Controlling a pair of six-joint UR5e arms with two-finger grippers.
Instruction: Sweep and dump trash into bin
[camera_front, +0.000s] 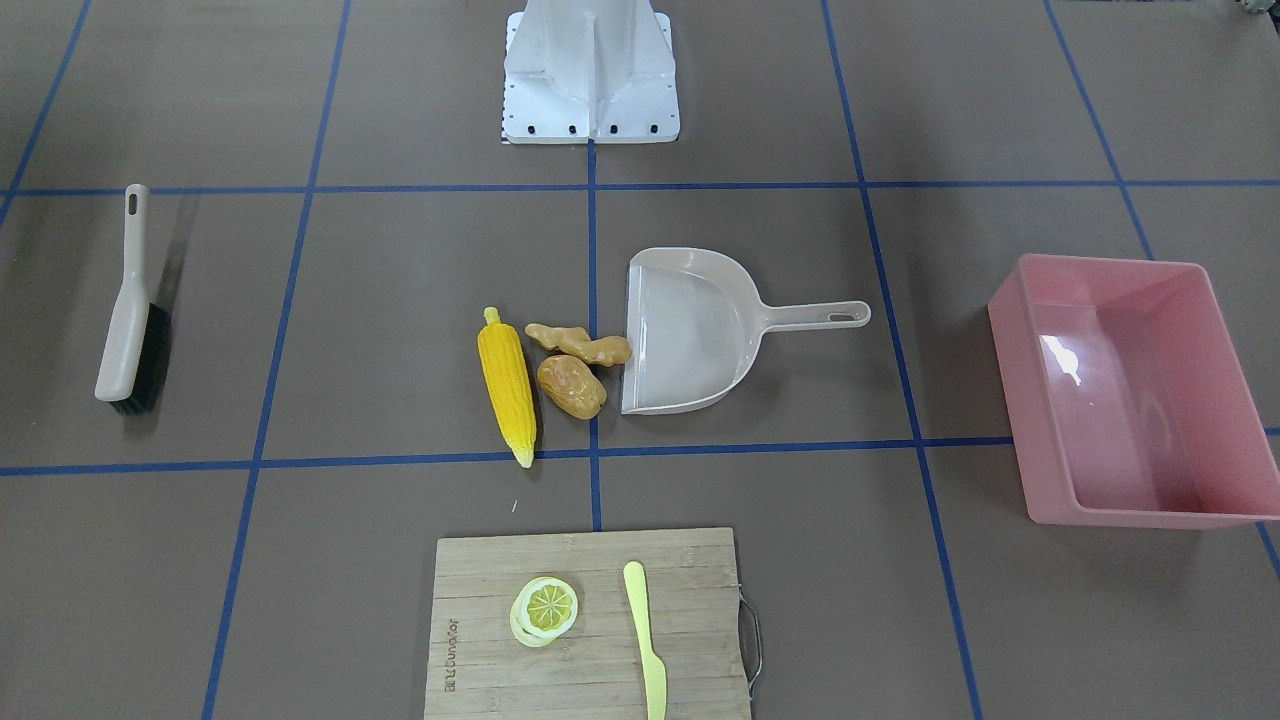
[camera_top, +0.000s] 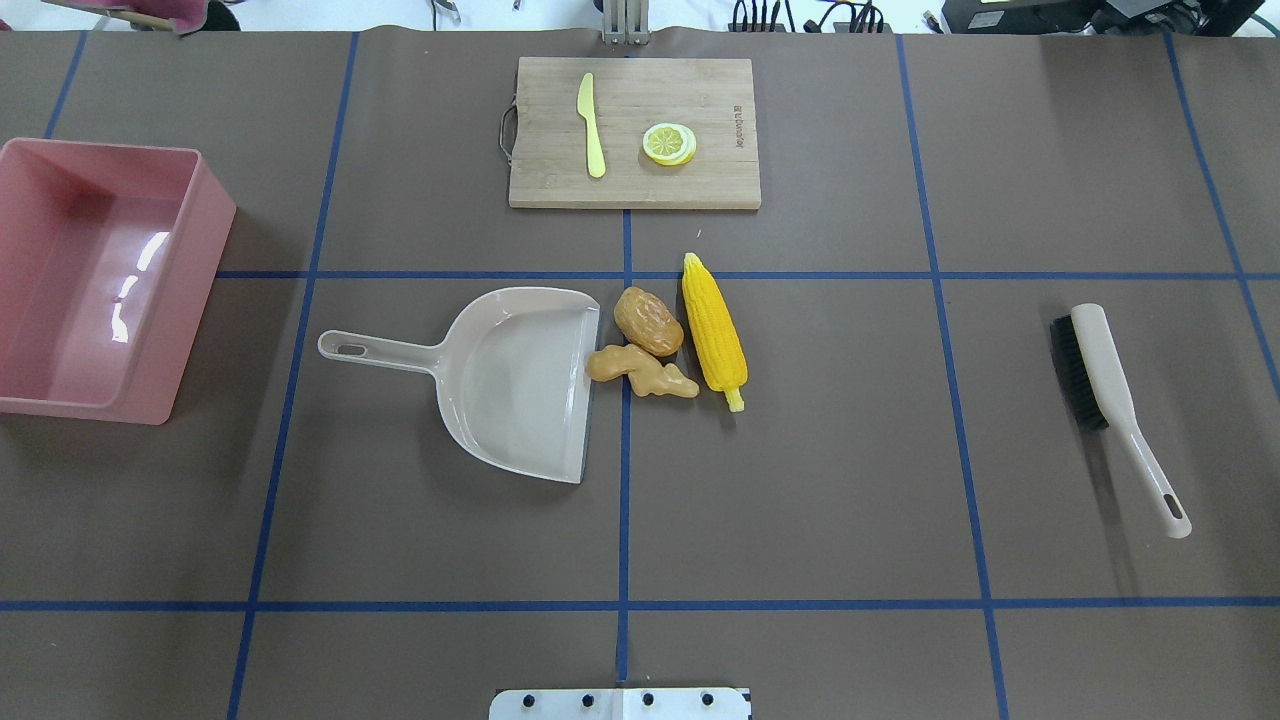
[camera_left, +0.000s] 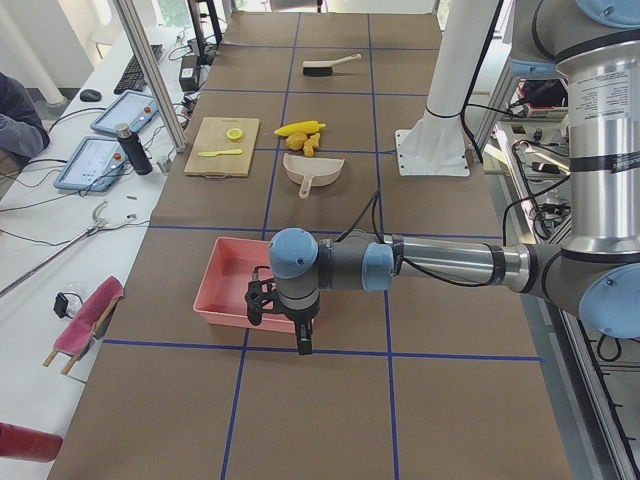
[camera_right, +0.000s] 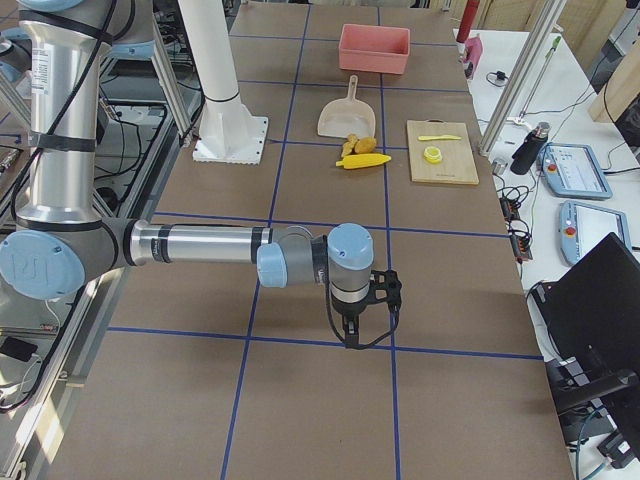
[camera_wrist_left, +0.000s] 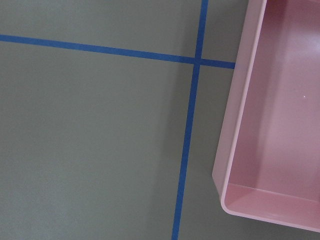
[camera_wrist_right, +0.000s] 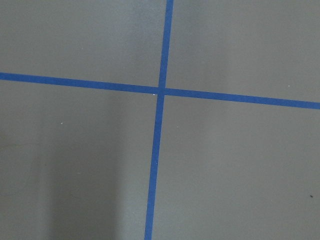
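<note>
Your left gripper (camera_left: 303, 348) and right gripper (camera_right: 352, 341) hang apart from the work, jaw width impossible to tell, so note all steps outstanding: corn (camera_top: 714, 330), ginger (camera_top: 640, 370) and potato (camera_top: 648, 320) lie at the dustpan (camera_top: 520, 375) mouth, brush (camera_top: 1095, 372) lies untouched, bin (camera_top: 195, 290) well aside holds nothing.

Brown table (camera_top: 800, 480), blue tape grid; on it pink bin (camera_top: 190, 300), dustpan (camera_top: 520, 380), corn cob (camera_top: 713, 325), ginger root (camera_top: 640, 368), potato (camera_top: 648, 320), brush (camera_top: 1105, 375), cutting board (camera_top: 700, 185)

Bright, sharp; bin (camera_front: 1062, 358) glare.
</note>
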